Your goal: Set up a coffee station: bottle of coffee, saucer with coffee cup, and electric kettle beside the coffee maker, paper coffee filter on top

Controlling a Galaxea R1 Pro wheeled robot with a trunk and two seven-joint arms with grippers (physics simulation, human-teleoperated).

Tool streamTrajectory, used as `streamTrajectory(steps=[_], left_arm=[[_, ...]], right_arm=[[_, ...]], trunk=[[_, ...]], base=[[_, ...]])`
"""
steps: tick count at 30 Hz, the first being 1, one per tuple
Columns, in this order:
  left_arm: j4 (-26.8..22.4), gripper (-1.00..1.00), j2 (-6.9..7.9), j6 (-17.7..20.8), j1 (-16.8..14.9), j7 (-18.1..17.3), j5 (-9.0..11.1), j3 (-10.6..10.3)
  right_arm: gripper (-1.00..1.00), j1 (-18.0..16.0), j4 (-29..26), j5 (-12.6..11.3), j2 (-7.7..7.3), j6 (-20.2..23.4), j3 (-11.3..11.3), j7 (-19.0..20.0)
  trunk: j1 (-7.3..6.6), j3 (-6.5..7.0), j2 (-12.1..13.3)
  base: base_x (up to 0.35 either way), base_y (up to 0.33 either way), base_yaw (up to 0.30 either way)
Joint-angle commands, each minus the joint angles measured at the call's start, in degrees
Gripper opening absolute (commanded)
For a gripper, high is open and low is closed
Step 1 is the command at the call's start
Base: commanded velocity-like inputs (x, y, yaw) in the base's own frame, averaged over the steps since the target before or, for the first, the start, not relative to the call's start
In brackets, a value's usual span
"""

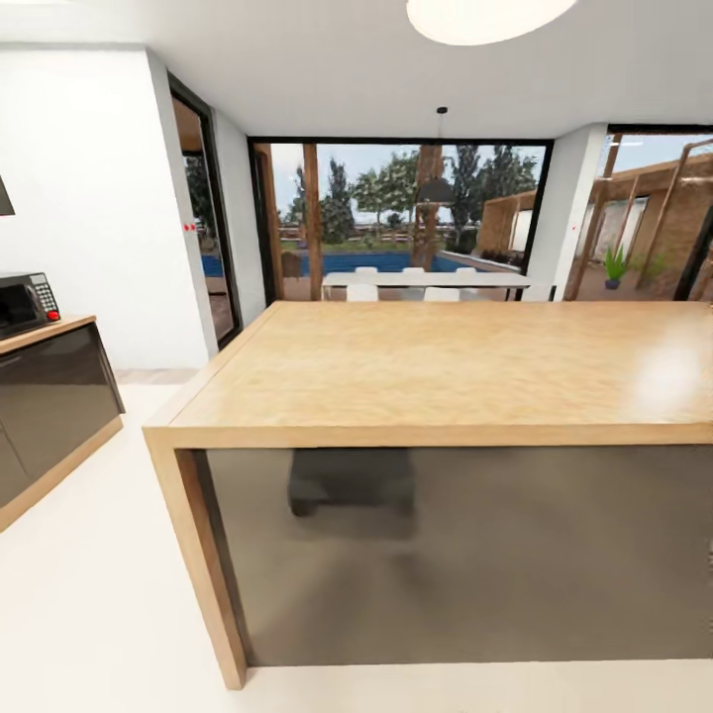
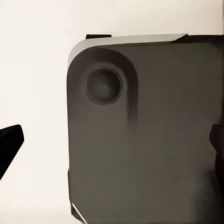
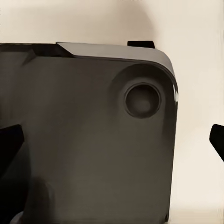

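1. The big island (image 1: 446,371) has a pale wood top with a soft sheen and glossy dark grey front panels.
2. The floor (image 1: 89,594) is smooth, off-white and matt.
3. The robot base (image 2: 149,140) is dark grey and smooth.

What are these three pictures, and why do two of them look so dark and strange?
They come from a wheeled robot with two arms in a pretend, computer-made kitchen. The big picture is from the camera on its head. It faces a big light-wood island with a dark grey front; its top looks bare. At the left, a black microwave sits on a wood-topped counter with dark cabinet fronts. Behind are tall windows onto a garden.

The two dark pictures come from cameras on the robot's wrists, pointing down at its own dark grey rounded base over the pale floor. The black tips at the edges are pincer fingers, spread apart. Both pincers hold nothing.
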Motion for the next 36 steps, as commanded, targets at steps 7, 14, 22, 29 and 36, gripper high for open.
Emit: streamTrajectory(steps=[7,14,22,29,36], left_arm=[[0.04,1.00,0.12,-0.05,0.00,0.04,0.03,-0.03],[0.04,1.00,0.20,0.03,0.00,0.04,0.03,-0.05],[0.13,1.00,0.35,0.03,0.08,0.04,0.03,-0.04],[0.13,1.00,0.27,0.07,0.09,-0.02,-0.04,-0.19],[0.13,1.00,0.22,0.10,0.09,0.03,0.02,-0.28]], right_arm=[[1.00,-0.02,-0.10,0.05,0.03,-0.09,0.07,0.02],[1.00,-0.02,-0.12,0.08,0.03,-0.19,0.08,0.02],[1.00,-0.02,-0.08,0.05,0.03,-0.52,0.08,0.02],[1.00,-0.02,-0.04,-0.01,0.03,-0.53,-0.05,0.02],[1.00,-0.02,0.01,-0.06,0.03,-0.53,-0.24,0.01]], trunk=[[-1.55,1.21,2.79],[-3.08,2.47,5.60],[-4.84,3.91,8.81],[-6.38,5.16,11.62],[-7.92,6.42,14.43]], base=[[0.000,0.000,-0.040],[0.000,0.000,0.000],[0.000,0.000,-0.039],[0.000,0.000,-0.242],[0.000,0.000,-0.266]])
